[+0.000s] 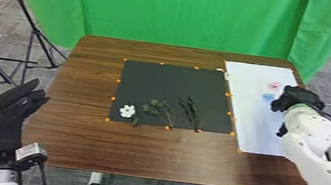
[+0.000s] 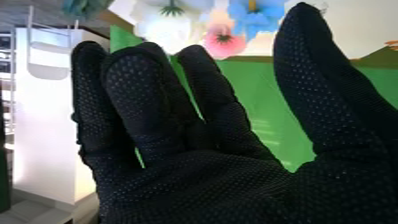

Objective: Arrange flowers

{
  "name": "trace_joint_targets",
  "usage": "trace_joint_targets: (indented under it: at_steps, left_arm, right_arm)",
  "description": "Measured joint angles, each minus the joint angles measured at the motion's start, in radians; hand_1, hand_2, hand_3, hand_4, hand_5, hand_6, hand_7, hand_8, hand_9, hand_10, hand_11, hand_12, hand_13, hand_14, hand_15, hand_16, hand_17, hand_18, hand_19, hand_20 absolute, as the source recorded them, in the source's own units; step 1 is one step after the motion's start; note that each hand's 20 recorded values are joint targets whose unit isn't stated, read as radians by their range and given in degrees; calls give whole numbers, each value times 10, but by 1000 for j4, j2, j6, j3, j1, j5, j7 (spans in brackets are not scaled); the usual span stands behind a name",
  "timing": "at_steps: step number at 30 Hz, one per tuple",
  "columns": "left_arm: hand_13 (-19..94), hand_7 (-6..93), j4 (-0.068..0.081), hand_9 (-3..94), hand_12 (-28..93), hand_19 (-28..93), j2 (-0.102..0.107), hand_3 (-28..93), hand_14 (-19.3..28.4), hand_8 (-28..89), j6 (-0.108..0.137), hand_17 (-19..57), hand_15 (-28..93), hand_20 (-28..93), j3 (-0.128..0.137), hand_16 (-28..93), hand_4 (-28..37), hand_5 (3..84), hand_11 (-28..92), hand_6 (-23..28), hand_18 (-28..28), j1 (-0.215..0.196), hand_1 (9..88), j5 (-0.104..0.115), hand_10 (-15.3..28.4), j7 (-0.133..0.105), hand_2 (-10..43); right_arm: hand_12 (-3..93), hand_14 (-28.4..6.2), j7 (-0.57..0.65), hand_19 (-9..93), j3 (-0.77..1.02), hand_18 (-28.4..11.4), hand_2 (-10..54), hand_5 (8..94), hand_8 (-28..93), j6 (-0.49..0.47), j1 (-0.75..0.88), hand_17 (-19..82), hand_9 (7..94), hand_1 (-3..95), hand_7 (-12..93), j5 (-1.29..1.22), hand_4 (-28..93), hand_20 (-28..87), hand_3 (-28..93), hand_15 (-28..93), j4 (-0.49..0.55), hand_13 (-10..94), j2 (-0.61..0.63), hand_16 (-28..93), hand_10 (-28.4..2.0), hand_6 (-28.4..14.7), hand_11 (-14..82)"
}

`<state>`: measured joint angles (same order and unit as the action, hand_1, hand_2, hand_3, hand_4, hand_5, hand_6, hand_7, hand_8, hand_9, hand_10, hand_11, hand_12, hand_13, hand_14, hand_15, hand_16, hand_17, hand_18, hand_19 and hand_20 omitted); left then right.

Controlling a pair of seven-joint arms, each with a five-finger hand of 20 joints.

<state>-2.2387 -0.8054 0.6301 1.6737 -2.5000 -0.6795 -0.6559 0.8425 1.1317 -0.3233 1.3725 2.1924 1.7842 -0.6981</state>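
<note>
On the black mat (image 1: 159,79), a white flower (image 1: 127,111) lies at the lower left, with green stems (image 1: 158,109) and a darker leafy stem (image 1: 189,112) to its right. A pink flower (image 1: 274,86) and a blue flower (image 1: 268,97) lie on the white sheet (image 1: 250,125). My right hand (image 1: 299,97) is over the sheet's right side, beside those flowers. In the right wrist view my right hand (image 2: 204,175) has its fingers straight, with the pink flower (image 2: 225,44) and blue flower (image 2: 256,14) beyond them. My left hand (image 1: 12,108) is nearly closed off the table's left edge.
The brown table (image 1: 75,143) has small orange markers around the mat. A green curtain (image 1: 180,14) hangs behind the table's far edge. Black stands (image 1: 35,30) rise on the floor at the left.
</note>
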Motion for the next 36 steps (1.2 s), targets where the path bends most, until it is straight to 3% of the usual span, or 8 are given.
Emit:
trace_joint_targets:
  at_steps: [5, 13, 22, 29, 33, 36]
  left_arm:
    - [254, 178, -2, 371, 79, 575, -9, 836, 271, -111, -1, -90, 626, 24, 6, -159, -170, 407, 375, 100, 217, -5, 265, -6, 199, 3, 40]
    - [254, 180, -2, 370, 79, 575, -18, 838, 271, -111, -2, -90, 626, 24, 8, -159, -169, 408, 374, 100, 218, -7, 265, -15, 199, 11, 40]
    - [253, 179, -2, 371, 79, 574, -31, 839, 271, -112, -5, -90, 626, 24, 10, -160, -169, 408, 374, 100, 217, -6, 265, -26, 199, 19, 40]
    - [254, 179, -2, 370, 79, 575, -21, 841, 271, -111, -3, -90, 626, 24, 8, -159, -169, 408, 376, 100, 218, -6, 264, -15, 199, 13, 39]
    - [253, 179, -2, 370, 79, 575, -12, 839, 271, -111, -3, -90, 626, 24, 7, -159, -169, 407, 375, 100, 217, -6, 265, -8, 199, 7, 40]
    - [254, 179, -2, 370, 79, 575, -11, 839, 271, -111, -3, -90, 625, 24, 7, -160, -169, 408, 375, 101, 217, -6, 265, -8, 199, 7, 40]
  right_arm:
    - [156, -154, 17, 907, 37, -240, -72, 485, -85, -93, 17, 313, 499, 355, 121, -3, -235, -115, 800, 819, 22, 638, -11, 126, -258, -121, 174]
    - [157, -152, 37, 917, 42, -240, -71, 494, -83, -97, 35, 319, 520, 363, 118, -22, -233, -133, 796, 825, 24, 650, -19, 126, -255, -122, 180]
    - [155, -136, 68, 930, 1, -230, -72, 540, -90, -84, 23, 342, 589, 410, 140, -40, -236, -149, 791, 826, -8, 686, -14, 132, -233, -107, 205]
    - [158, -113, 96, 932, -82, -216, -71, 585, -98, 20, -8, 371, 663, 455, 164, -37, -247, -139, 789, 818, -46, 726, 11, 138, -200, -92, 238]
    - [188, -97, 102, 932, -92, -205, -84, 619, -110, 43, -15, 388, 711, 496, 188, -33, -274, -128, 788, 807, -62, 753, 17, 153, -167, -74, 236]
    - [247, -86, 107, 932, -117, -198, -93, 638, -21, 70, -26, 398, 757, 534, 204, -24, -281, -121, 764, 802, -74, 767, 29, 160, -139, -71, 187]
